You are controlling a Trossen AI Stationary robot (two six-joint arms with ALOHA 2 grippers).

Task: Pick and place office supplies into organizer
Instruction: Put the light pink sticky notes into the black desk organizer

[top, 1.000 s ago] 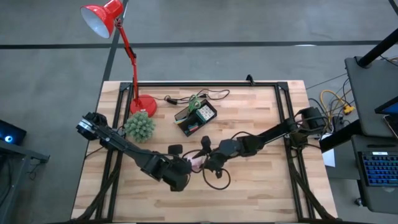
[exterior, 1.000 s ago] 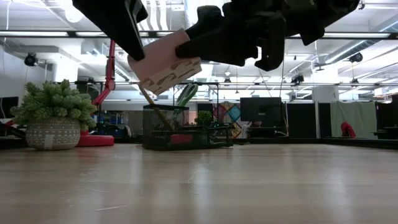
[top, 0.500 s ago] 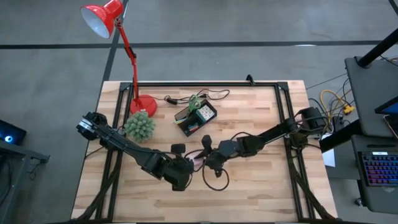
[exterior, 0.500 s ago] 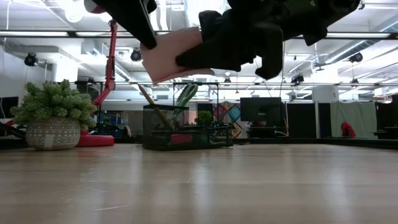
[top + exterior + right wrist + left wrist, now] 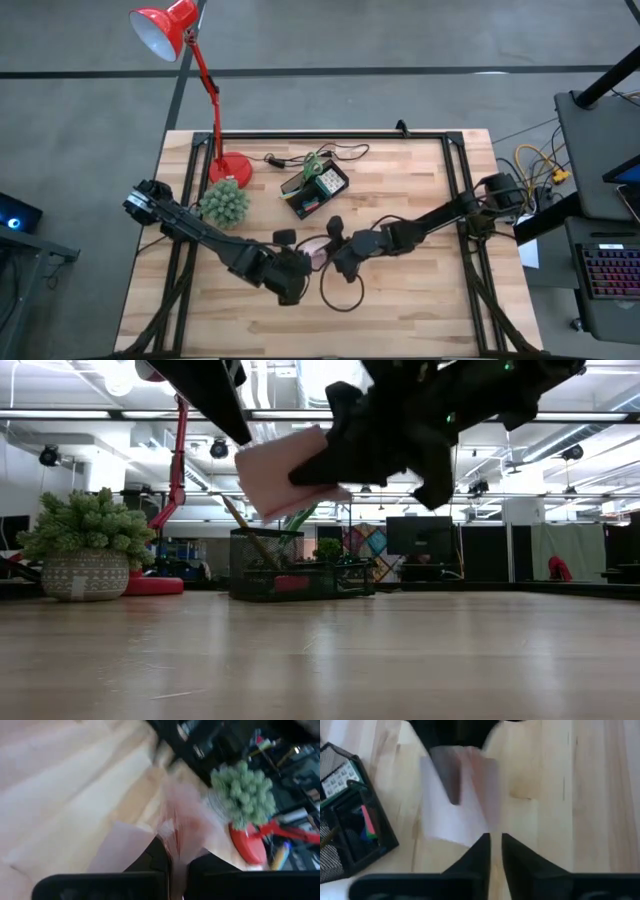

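I have both hands raised above the middle of the surface, toward its near edge, meeting over the pink sticky-note pad (image 5: 283,478). My right hand (image 5: 172,861) is clamped on the pad: its two fingers are pressed together with the pink sheets caught between them. My left hand (image 5: 495,851) sits at the pad's other edge with its fingers (image 5: 481,851) drawn narrow, only a thin slit between them; I cannot tell from here whether they pinch the pad. In the low view the pad hangs tilted, clear of the wood, between the two dark hands. The black organizer (image 5: 314,190) stands farther back, near the middle of the far edge, with supplies in its compartments, beside the potted plant (image 5: 224,204) and the red lamp (image 5: 231,167).
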